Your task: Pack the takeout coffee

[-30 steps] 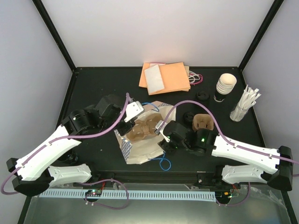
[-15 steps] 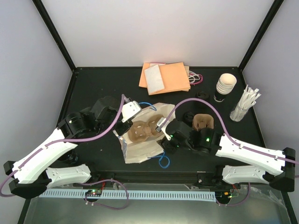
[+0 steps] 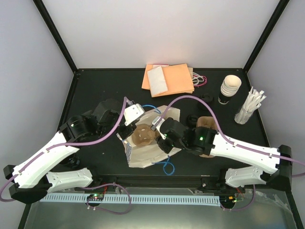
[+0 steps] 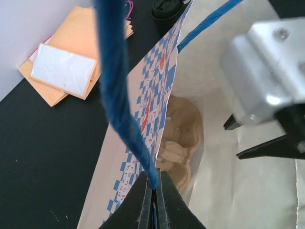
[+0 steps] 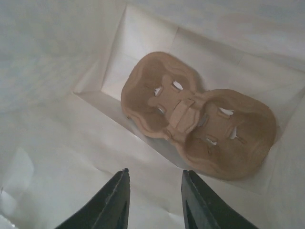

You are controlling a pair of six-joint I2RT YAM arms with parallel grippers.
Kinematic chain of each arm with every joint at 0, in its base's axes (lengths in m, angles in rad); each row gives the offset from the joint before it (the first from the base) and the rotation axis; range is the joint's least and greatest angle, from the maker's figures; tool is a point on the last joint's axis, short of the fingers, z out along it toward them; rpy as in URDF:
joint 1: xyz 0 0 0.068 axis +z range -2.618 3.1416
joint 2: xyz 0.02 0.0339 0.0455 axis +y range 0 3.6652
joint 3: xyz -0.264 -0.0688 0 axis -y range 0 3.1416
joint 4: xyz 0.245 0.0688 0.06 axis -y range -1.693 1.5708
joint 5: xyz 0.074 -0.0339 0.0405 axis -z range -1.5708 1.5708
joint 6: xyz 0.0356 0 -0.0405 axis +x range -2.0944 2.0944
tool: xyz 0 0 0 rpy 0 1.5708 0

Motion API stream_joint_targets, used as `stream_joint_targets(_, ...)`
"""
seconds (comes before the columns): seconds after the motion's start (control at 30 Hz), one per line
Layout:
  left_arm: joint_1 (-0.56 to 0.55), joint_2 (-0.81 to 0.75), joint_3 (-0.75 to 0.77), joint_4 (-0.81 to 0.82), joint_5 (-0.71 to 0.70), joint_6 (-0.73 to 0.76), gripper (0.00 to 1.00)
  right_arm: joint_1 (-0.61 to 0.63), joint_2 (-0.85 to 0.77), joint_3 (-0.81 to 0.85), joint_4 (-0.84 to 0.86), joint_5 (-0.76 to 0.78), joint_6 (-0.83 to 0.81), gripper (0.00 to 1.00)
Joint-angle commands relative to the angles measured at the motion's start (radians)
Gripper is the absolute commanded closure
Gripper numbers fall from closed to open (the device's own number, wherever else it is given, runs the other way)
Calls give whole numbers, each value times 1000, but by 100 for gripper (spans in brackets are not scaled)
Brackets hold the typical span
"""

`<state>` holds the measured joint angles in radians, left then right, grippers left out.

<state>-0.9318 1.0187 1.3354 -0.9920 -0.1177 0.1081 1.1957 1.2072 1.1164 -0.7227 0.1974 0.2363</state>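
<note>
Top view: the open bag (image 3: 141,155) holds a carrier (image 3: 143,135). The black-lidded coffee (image 3: 192,119) sits outside it, to the right of the right pincer (image 3: 161,133); its axis is unclear.
Left wrist: the left pincer (image 4: 152,200) is clamped on the bag's blue handle (image 4: 119,95).
Right wrist: the right pincer gapes empty above the carrier.

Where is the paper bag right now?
In the top view the paper bag lies mid-table between the arms; the left gripper pinches its blue handle and the right gripper reaches inside toward a brown cup carrier.
</note>
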Motion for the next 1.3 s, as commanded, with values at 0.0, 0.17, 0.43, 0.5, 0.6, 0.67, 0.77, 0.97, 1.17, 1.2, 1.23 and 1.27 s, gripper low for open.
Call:
stream_joint_targets(0.0,-7,-14,-1,65,25,-24,98,8,37,5,61,16,-12,73)
stream_joint_targets(0.17,-8,-15,3,74,30,-19,98,57,83,-21,77,78,-68,99)
stream_joint_targets(0.43,-9,-37,-2,90,69,5,98,105,167,-32,80,214,-160,99)
stream_joint_targets(0.5,-9,-42,-1,92,80,12,98,106,197,-26,71,227,-207,99)
stream_joint_targets(0.6,-9,-49,-2,92,105,19,98,106,238,-16,53,284,-255,99)
stream_joint_targets(0.67,-9,-56,-7,98,122,25,98,106,244,-25,66,295,-300,99)
stream_joint_targets(0.77,-9,-64,-17,106,142,28,99,108,241,-42,101,276,-383,99)
stream_joint_targets(0.97,-9,-54,-22,98,176,35,98,108,214,-76,187,316,-464,99)
stream_joint_targets(1.17,-9,-59,-26,98,200,42,98,108,178,-117,195,274,-579,99)
stream_joint_targets(1.2,-10,-61,-26,99,205,44,98,107,173,-122,187,278,-598,99)
stream_joint_targets(1.23,-10,-61,-27,99,210,48,98,108,166,-130,185,285,-621,99)
stream_joint_targets(1.27,-10,-64,-27,98,214,50,99,108,159,-136,178,283,-638,99)
